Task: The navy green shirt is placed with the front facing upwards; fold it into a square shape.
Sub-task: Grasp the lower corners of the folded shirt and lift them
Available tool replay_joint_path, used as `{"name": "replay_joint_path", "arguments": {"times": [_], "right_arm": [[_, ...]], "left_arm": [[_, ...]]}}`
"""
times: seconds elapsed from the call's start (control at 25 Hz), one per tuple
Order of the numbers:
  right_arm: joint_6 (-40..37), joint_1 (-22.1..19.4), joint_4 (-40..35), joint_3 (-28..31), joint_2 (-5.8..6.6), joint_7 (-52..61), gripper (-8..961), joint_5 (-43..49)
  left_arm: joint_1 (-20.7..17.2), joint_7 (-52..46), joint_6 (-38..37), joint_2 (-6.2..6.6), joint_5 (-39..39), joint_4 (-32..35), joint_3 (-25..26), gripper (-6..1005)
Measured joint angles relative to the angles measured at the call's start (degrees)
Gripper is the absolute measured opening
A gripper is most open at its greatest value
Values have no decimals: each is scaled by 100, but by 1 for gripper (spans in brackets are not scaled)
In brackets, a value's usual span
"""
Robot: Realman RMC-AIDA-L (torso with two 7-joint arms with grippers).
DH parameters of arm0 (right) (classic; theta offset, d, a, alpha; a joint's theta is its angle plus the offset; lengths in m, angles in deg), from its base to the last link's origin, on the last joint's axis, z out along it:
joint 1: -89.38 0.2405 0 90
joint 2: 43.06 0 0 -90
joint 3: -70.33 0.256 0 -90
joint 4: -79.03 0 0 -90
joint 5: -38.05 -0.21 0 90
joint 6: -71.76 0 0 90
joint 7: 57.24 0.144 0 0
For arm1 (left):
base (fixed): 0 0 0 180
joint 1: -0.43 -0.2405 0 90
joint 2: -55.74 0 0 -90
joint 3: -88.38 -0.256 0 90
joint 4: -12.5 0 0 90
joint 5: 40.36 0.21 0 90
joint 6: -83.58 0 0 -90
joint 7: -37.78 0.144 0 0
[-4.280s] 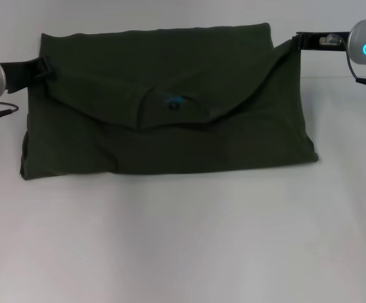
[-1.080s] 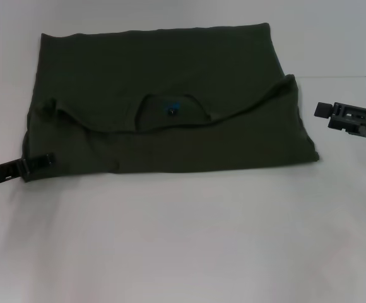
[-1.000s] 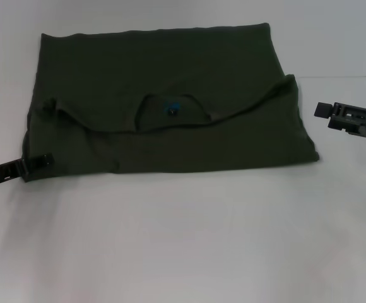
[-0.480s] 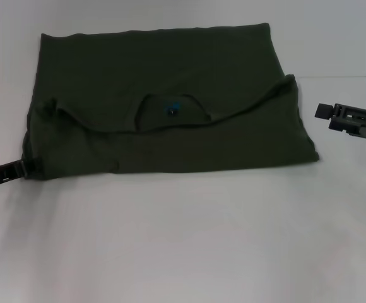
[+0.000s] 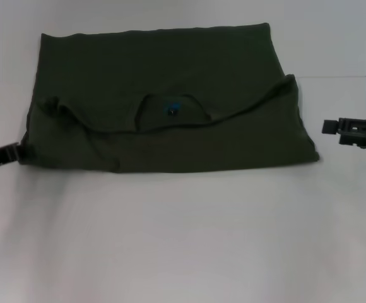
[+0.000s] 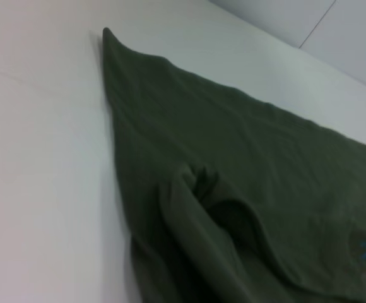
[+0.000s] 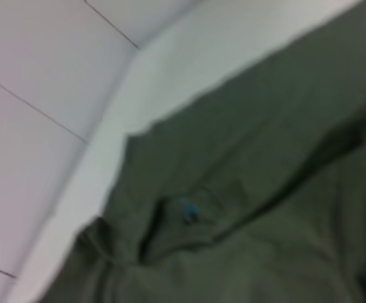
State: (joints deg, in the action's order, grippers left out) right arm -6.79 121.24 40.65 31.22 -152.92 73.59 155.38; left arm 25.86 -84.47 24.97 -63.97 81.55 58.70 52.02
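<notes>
The navy green shirt [image 5: 164,95] lies on the white table [image 5: 183,240], folded across with its collar edge turned down over the middle. Its blue neck label [image 5: 172,106] shows in the collar opening. The chest lettering is hidden. My left gripper [image 5: 9,153] is low at the table's left side, touching the shirt's near left corner. My right gripper [image 5: 334,126] hovers at the right, apart from the shirt's right edge. The left wrist view shows the shirt [image 6: 246,164] and its raised fold. The right wrist view shows the shirt [image 7: 277,189] and the label [image 7: 188,210].
The white table stretches wide in front of the shirt. A pale wall [image 7: 38,69] with thin seams stands behind the table's far edge.
My left gripper has drawn back leftward from over the shirt's near left corner to its edge; that corner now sits slightly farther back. My right gripper has shifted a little right and lower.
</notes>
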Motion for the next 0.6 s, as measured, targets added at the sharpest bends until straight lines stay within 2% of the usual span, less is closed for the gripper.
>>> {"name": "replay_joint_path", "arguments": {"times": [0.12,0.24,0.4,0.6], "right_arm": [[12,206,-106,4,140,379,804,581],[100,435,-247,30,174,728,793,1236],[420,770,-303,2,104,1026,778,2035],[883,1065,-232,-133,-81,1054,760,2604]], "left_arm": [[84,-267,-170,119,34,70,5,36],[243,-611,-247,217,253,103,11,37],[447,-824,-266,301,448,53,15,37],[592,-942,-273,343,503,-8,15,36]]}}
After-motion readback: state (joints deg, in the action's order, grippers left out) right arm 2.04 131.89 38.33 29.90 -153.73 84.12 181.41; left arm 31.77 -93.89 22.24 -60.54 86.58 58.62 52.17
